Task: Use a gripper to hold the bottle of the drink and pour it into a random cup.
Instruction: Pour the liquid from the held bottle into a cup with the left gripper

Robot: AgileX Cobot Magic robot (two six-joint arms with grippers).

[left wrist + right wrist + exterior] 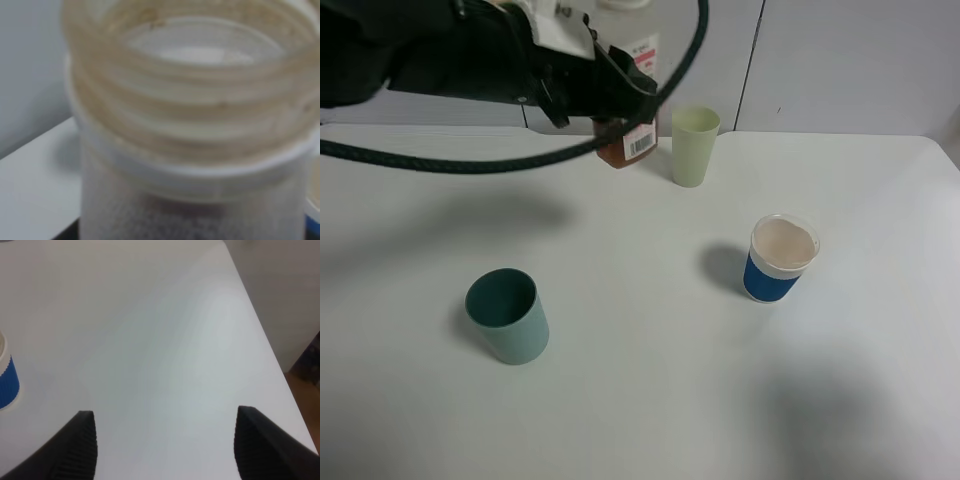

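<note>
The glossy black left arm (450, 50) reaches along the table's (640, 420) far edge, its left fingers (620, 85) clamped on the small clear red-labelled plastic bottle (636, 143), just beside the tall pale green cup (694, 146). The right fingers (75, 450) stand apart near the right edge.

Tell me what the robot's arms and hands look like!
The left arm is fat, shiny and black. A black braided cable loops out from it. The left hand has flat white plates and dark tips. Of the right hand you can see only two dark fingers with ribbed edges. The arm behind it is out of sight.
</note>
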